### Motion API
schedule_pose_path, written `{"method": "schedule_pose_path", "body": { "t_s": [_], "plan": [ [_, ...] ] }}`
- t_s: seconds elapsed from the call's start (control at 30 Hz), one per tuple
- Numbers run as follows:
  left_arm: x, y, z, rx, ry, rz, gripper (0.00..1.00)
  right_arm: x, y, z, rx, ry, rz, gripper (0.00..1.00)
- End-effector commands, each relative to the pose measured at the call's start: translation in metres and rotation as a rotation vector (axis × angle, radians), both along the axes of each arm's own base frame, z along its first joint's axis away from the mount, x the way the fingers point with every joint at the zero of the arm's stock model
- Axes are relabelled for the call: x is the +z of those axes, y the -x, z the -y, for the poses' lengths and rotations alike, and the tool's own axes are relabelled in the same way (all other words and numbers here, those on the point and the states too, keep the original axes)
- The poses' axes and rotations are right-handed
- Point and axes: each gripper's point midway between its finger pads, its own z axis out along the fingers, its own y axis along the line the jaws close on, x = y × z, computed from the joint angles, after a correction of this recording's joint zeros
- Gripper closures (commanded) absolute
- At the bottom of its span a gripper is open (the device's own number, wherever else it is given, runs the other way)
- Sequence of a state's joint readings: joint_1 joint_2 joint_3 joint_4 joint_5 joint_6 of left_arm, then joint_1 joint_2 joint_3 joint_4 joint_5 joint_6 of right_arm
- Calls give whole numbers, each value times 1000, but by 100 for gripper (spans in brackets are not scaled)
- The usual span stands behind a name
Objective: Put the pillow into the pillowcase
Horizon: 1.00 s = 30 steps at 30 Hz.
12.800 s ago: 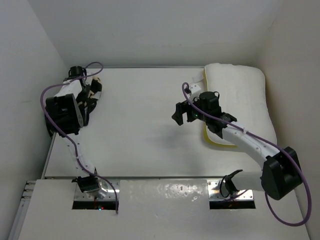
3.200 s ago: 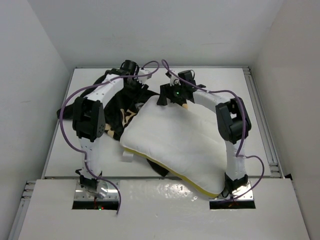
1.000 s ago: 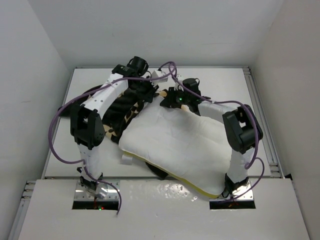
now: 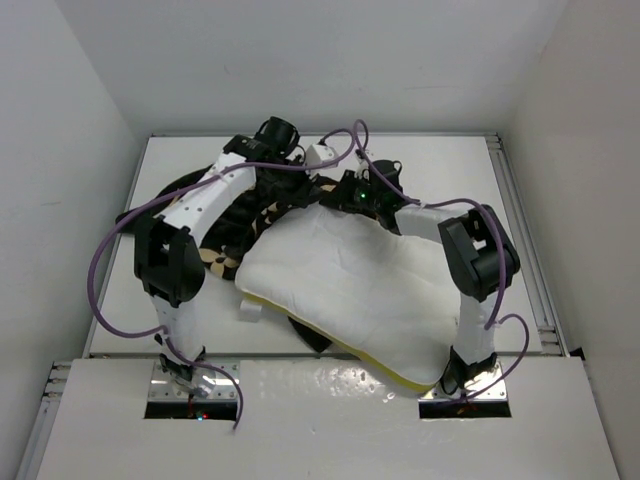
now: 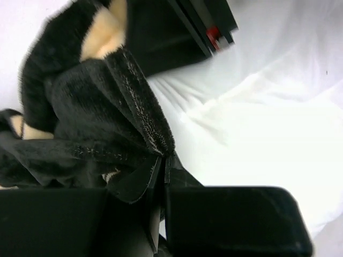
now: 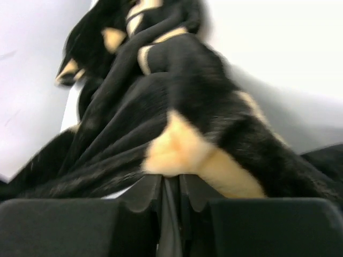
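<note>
Your left gripper (image 5: 162, 174) and right gripper (image 6: 170, 187) are pinching the pillowcase (image 6: 134, 118); the pillow (image 4: 350, 285) is lying lengthwise, 10 to 4 o'clock.

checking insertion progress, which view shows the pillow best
Top external: it shows nearly the whole pillow, its far edge against the pillowcase. The left wrist view shows only a white patch of it beside black fabric; the right wrist view shows nothing clearly of it.

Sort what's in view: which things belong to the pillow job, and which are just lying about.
Job in hand:
pillow
pillowcase
left gripper, shut on the pillowcase
right gripper, shut on the pillowcase

Just there:
table
purple cables on the arms
</note>
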<state>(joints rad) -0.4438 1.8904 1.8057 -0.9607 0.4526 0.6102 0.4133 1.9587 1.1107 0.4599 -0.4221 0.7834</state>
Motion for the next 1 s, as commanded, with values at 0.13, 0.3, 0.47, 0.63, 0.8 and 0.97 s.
{"method": "schedule_pose_path", "body": {
  "t_s": [0.13,0.3,0.47,0.63,0.8,0.97],
  "plan": [
    [33,-15,-1,89,24,133,59,28,-56,40,-189,195,132,10],
    [70,-34,-36,228,56,196,20,54,-40,71,-151,315,242,1],
    [69,-36,-93,358,-16,206,1,71,-7,89,-50,401,321,2],
    [0,-10,-120,393,-123,58,100,61,49,83,91,463,224,100],
    [-32,-10,-133,446,-148,-21,100,56,99,64,238,594,306,19],
    [-52,11,-134,408,-156,-131,99,52,172,19,532,665,497,1]
  ]
}}
